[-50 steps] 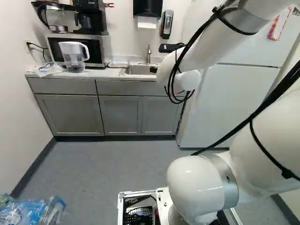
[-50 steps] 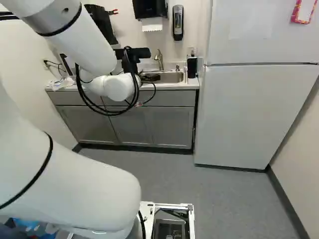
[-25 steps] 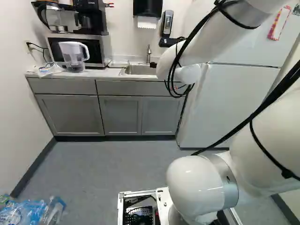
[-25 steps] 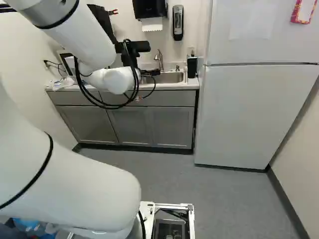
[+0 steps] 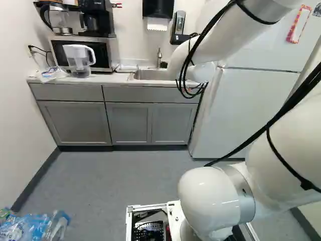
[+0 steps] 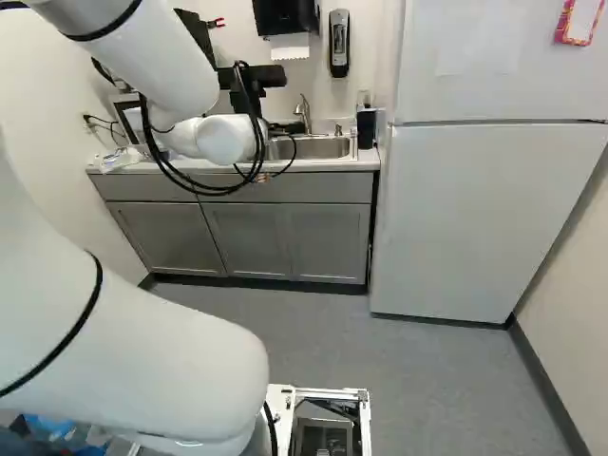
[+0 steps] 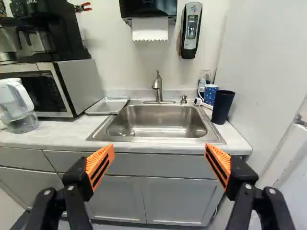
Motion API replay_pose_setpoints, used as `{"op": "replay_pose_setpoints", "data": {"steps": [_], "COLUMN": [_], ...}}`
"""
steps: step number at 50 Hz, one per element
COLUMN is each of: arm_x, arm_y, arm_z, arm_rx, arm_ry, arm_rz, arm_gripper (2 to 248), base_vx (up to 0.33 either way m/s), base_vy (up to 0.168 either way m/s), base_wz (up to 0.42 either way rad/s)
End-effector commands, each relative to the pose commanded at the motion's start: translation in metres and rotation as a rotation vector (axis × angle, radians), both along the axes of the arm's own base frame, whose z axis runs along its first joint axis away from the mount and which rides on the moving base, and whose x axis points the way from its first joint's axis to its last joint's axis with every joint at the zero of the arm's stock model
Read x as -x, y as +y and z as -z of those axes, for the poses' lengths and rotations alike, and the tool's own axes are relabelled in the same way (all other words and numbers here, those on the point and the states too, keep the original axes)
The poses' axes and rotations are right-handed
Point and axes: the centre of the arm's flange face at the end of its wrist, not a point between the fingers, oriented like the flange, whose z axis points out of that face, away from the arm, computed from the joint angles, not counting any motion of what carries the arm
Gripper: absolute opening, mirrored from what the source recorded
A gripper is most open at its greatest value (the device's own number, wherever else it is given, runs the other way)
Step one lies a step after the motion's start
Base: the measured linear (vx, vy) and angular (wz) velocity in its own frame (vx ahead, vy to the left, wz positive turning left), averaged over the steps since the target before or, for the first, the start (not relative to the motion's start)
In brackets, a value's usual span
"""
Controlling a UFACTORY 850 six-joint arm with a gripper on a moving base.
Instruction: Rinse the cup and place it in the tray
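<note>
Facing the sink [image 7: 156, 122] with the gripper [image 6: 285, 127] spread wide open! See the blue spotted cup [image 7: 210, 94] beside the dark tumbler [image 7: 223, 106], and across the sink, the tray [image 7: 107, 105] next to the microwave [image 7: 80, 86].

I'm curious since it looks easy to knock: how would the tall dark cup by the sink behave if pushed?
The dark cup would probably tip if pushed near its rim, being tall and narrow. Round as it is, it could then roll across the counter. Its straight, even wall looks stiff, so it likely wouldn't squash.
</note>
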Motion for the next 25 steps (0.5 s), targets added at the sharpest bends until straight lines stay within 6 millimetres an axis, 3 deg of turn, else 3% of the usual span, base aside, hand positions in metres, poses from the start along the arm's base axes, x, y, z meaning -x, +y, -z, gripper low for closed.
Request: {"op": "replay_pose_setpoints", "data": {"steps": [25], "arm_x": [-0.011], "arm_y": [0.0], "arm_z": [-0.024], "arm_rx": [0.0], "arm_ry": [-0.008], "arm_rz": [0.0], "arm_gripper": [247], "base_vx": [0.0], "base_vy": [0.0], "base_wz": [0.0]}}
